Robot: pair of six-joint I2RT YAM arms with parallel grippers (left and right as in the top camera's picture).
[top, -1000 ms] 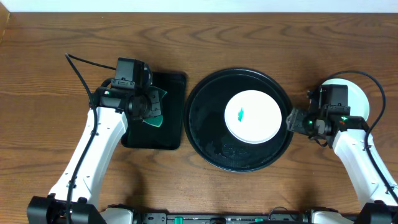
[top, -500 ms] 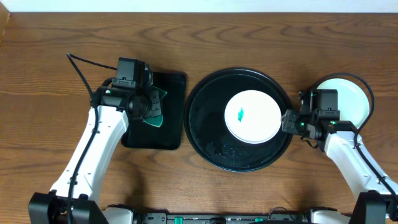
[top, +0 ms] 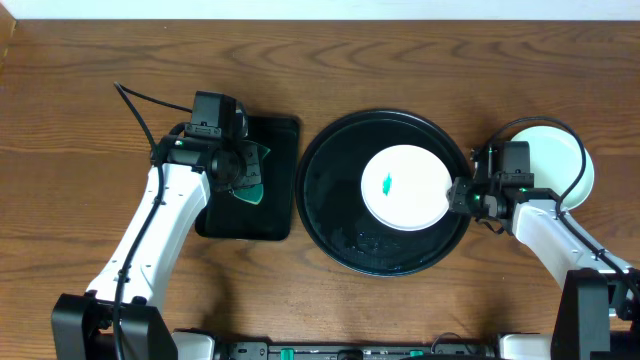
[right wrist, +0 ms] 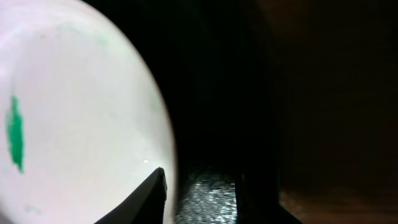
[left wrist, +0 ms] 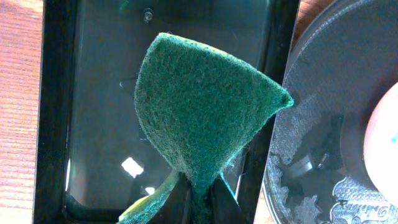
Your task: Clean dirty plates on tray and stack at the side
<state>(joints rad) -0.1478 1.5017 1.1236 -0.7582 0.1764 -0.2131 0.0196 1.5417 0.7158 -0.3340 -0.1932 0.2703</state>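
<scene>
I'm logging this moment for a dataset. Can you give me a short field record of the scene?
round tray: holds one plate
plate on tray: green smear, not yet wiped
side plate: right of the round tray, outside it
left gripper: shut on green scouring pad, above rectangular tray
right gripper: open, at the right edge of the plate on the tray

overhead looks straight down; 2 close wrist views share the tray (top: 335,200).
</scene>
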